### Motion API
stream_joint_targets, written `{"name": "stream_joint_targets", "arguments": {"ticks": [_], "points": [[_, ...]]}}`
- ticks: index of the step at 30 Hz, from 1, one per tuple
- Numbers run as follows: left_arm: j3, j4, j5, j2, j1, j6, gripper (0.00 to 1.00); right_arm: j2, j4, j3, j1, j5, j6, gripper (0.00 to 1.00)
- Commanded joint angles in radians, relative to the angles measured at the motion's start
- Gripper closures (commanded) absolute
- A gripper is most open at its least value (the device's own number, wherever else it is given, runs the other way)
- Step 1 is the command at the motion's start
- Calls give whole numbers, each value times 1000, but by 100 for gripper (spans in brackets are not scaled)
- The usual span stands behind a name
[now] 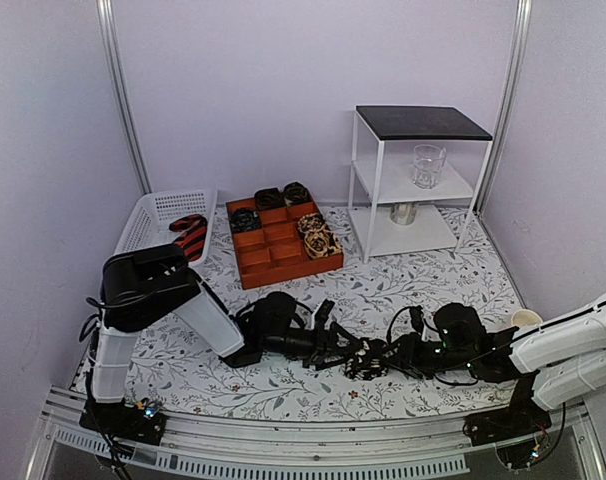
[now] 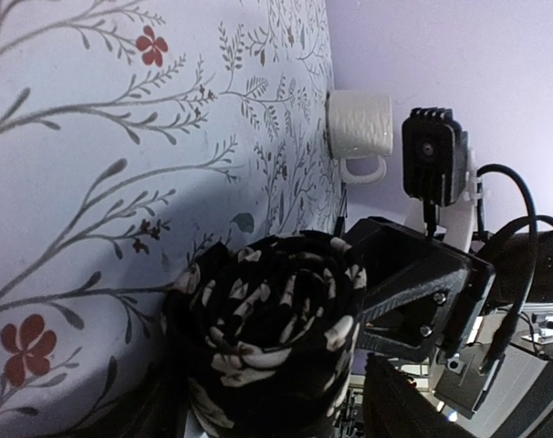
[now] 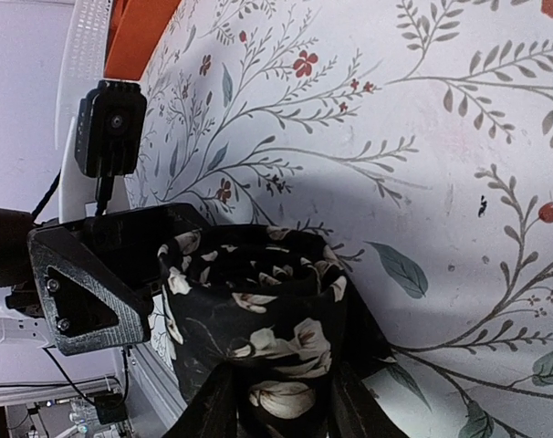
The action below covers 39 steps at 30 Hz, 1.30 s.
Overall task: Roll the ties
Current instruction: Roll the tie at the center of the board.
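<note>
A rolled tie, black with pale flowers, stands as a coil on the flowered tablecloth between my two grippers; it fills the left wrist view [image 2: 269,328] and the right wrist view [image 3: 258,306]. My left gripper [image 2: 276,388] has the coil between its dark fingers and is still part open. My right gripper [image 3: 281,406] is shut on the coil, one finger [image 3: 203,406] on each side. In the top view both arms lie low, the left gripper [image 1: 343,352] and right gripper [image 1: 376,358] meeting at the front middle, and the coil is barely visible.
An orange compartment tray [image 1: 273,262] at the back holds several coiled ties [image 1: 318,238]. A white basket [image 1: 153,212] at the back left holds a red-and-black striped tie [image 1: 191,235]. A white shelf [image 1: 413,185] carries a glass [image 1: 428,165]. A white cup [image 1: 526,320] stands at the right.
</note>
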Motion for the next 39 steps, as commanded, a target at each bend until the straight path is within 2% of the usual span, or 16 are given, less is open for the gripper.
{"name": "stream_joint_targets", "arguments": {"ticks": [1, 12, 15, 19, 34, 36, 39], "points": [[8, 102, 14, 44, -10, -82, 35, 29, 14, 1, -5, -27, 3, 66], [40, 247, 53, 119, -17, -165, 45, 97, 106, 5, -4, -61, 13, 68], [39, 239, 59, 112, -18, -163, 43, 112, 120, 5, -4, -64, 15, 68], [34, 201, 64, 95, -18, -153, 35, 112, 124, -1, -5, -55, 18, 69], [36, 174, 68, 117, -33, -214, 34, 132, 178, -18, -6, -42, 15, 69], [38, 171, 69, 121, -36, -220, 37, 131, 183, -19, -5, -40, 12, 69], [43, 155, 57, 118, -39, -201, 50, 127, 189, -22, -5, -39, 15, 69]]}}
